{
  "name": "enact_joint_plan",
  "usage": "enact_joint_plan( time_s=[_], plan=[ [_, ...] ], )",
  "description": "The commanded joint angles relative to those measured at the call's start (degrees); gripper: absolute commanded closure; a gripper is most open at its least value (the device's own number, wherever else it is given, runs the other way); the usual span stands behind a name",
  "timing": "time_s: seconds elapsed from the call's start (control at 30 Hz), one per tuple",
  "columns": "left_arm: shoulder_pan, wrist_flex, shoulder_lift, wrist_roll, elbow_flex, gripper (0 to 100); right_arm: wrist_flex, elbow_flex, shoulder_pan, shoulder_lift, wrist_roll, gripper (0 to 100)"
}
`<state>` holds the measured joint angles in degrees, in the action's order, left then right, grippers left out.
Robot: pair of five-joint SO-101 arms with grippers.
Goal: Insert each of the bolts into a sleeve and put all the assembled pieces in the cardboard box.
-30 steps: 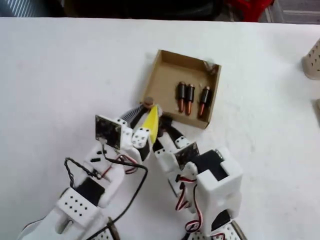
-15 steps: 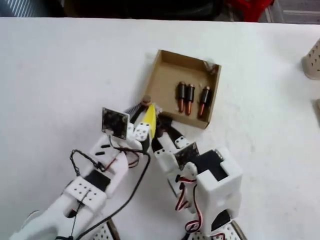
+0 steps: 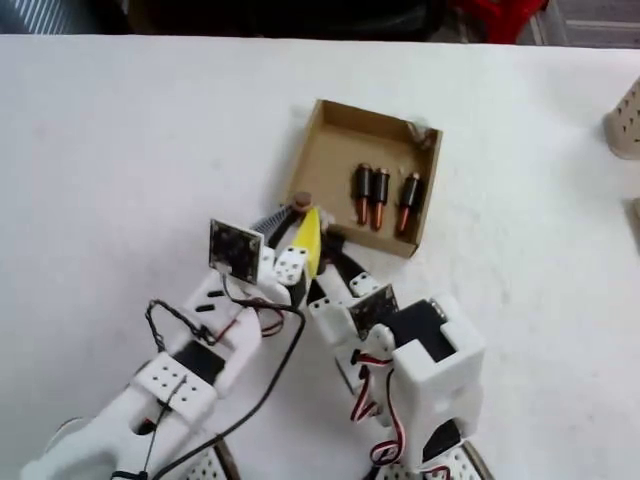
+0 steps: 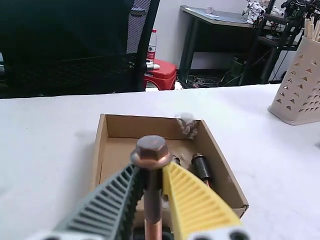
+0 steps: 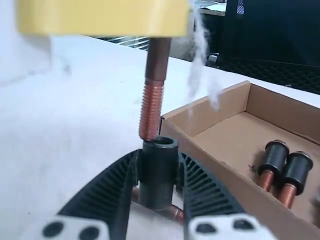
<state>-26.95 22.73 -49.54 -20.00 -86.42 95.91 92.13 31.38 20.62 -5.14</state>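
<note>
My left gripper [image 3: 297, 216], with grey and yellow fingers, is shut on a copper bolt [image 4: 151, 150] held head up, just outside the near wall of the cardboard box [image 3: 330, 115]. My right gripper [image 5: 158, 157] is shut on an upright black sleeve [image 5: 158, 175] directly below. The bolt's threaded tip [image 5: 151, 112] hangs at the sleeve's rim, slightly off to one side. Three assembled pieces [image 3: 382, 197] lie in the box, also seen as assembled pieces [image 5: 281, 167] from the right wrist. In the high view the right gripper [image 3: 326, 250] sits under the left arm's yellow finger.
A beige perforated holder [image 3: 625, 120] stands at the table's right edge. A wisp of fluff [image 3: 425, 133] clings to the box's far corner. The left arm's black cable [image 3: 265, 375] loops between the two arms. Open white tabletop lies left of and beyond the box.
The left arm's wrist has swung right and toward the box, carrying the bolt slightly with it. The right arm has stayed still.
</note>
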Motion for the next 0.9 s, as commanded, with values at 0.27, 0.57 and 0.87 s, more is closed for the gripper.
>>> enact_joint_plan(
  time_s=[0.27, 0.57, 0.87],
  plan=[
    [-0.40, 2.02, -1.80, -5.71, 4.22, 98, 1.19, 0.62, 0.66, -1.89, 0.09, 98.1],
    [0.66, 2.20, -1.36, -6.07, 5.71, 98, 1.19, 0.62, 0.66, -1.89, 0.09, 98.1],
    [1.10, 2.29, 4.53, -9.67, 9.41, 98, 1.27, 0.62, 0.31, -1.89, 0.09, 98.1]
  ],
)
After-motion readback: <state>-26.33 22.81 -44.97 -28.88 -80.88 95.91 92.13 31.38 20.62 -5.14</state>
